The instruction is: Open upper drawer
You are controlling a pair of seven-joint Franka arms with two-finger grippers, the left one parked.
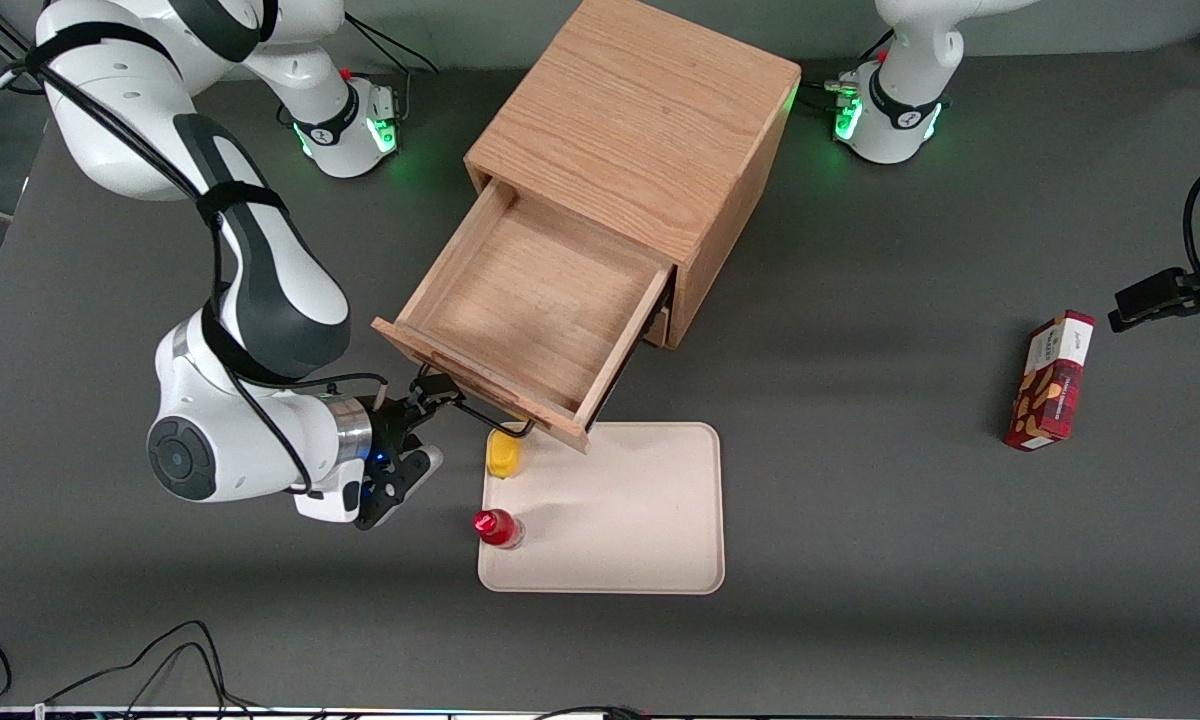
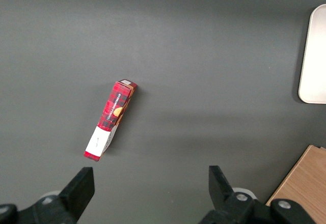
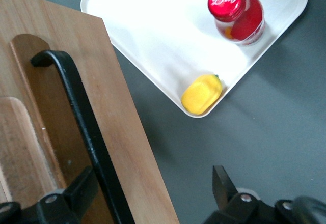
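Note:
The light oak cabinet (image 1: 640, 130) stands mid-table. Its upper drawer (image 1: 530, 300) is pulled far out and shows an empty wooden inside. The thin black wire handle (image 1: 480, 410) is on the drawer front, which faces the front camera. My right gripper (image 1: 428, 425) is open at the handle's end toward the working arm. In the right wrist view the gripper (image 3: 151, 178) straddles the handle (image 3: 76, 112): one finger (image 3: 81, 183) is between handle and drawer front (image 3: 117, 122), the other (image 3: 221, 183) is off the wood over the table. The bottom drawer is mostly hidden under the upper one.
A white tray (image 1: 640, 520) lies just in front of the open drawer, with a yellow item (image 1: 503, 455) and a red-capped bottle (image 1: 497, 527) on its edge nearest the gripper. A red box (image 1: 1050, 380) lies toward the parked arm's end, also in the left wrist view (image 2: 111, 119).

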